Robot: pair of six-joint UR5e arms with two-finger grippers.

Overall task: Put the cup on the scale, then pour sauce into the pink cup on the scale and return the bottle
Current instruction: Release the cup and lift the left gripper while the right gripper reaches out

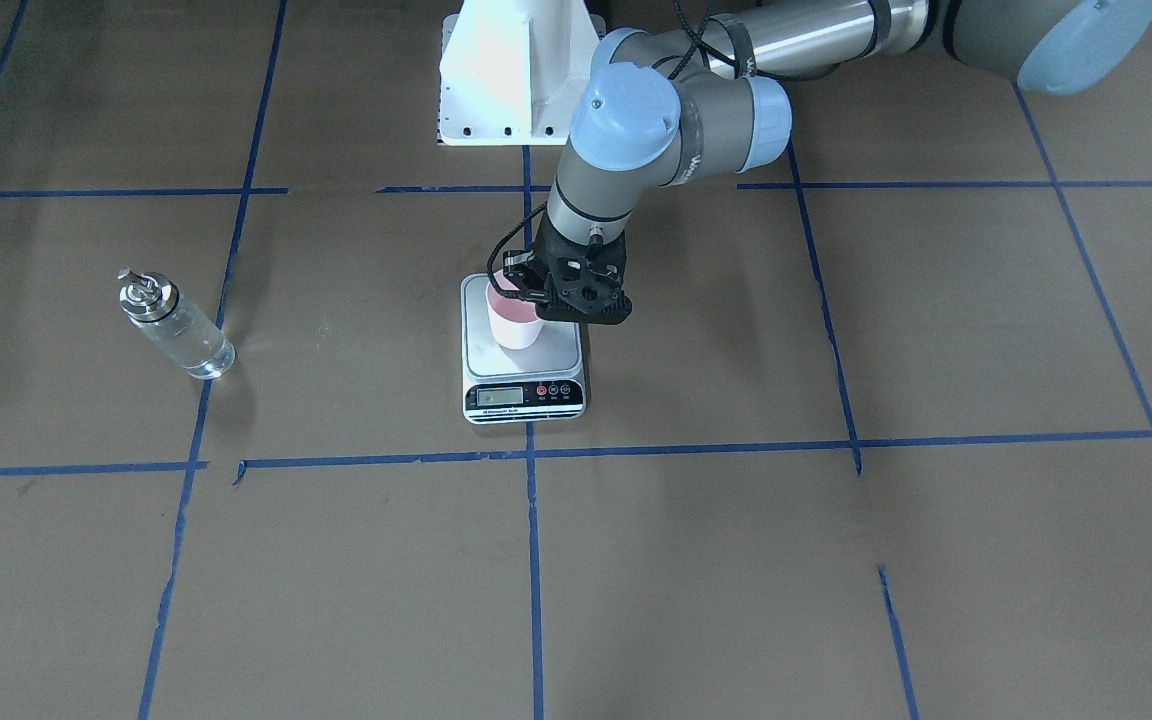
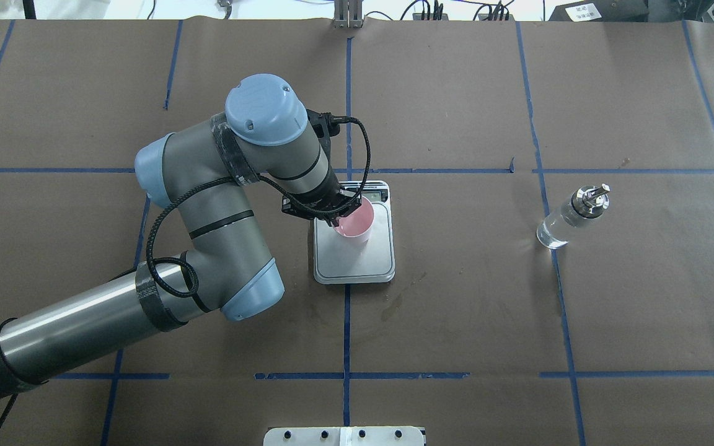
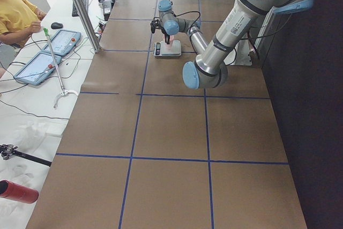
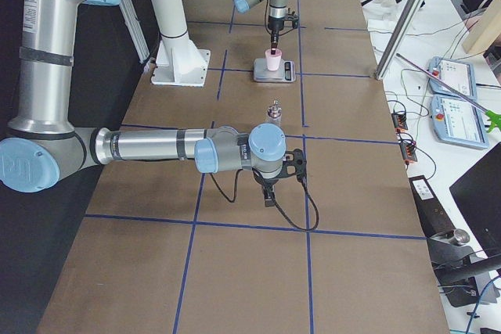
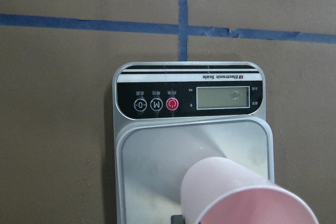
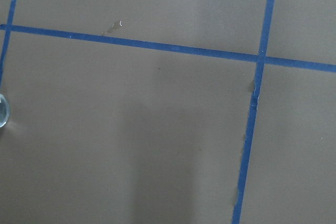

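Note:
The pale pink cup [image 1: 514, 325] is upright on the silver plate of the scale [image 1: 556, 352], toward the display side of the plate. My left gripper [image 1: 523, 291] comes down from above and is shut on the cup's rim. From overhead, the left gripper [image 2: 343, 221] grips the near-left rim of the cup [image 2: 357, 224] over the scale [image 2: 357, 263]. The left wrist view shows the cup [image 5: 236, 192] on the scale [image 5: 157, 156]. The bottle [image 2: 571, 217] stands apart on the paper. My right gripper [image 4: 270, 192] hovers near the bottle [image 4: 275, 113]; I cannot tell its state.
Brown paper with blue tape lines covers the table. The white robot base [image 1: 516, 70] is at the back centre. The bottle's edge [image 6: 2, 111] shows in the right wrist view. Operators' tablets [image 4: 454, 95] and a metal post [image 4: 403, 21] stand beyond the table's far edge.

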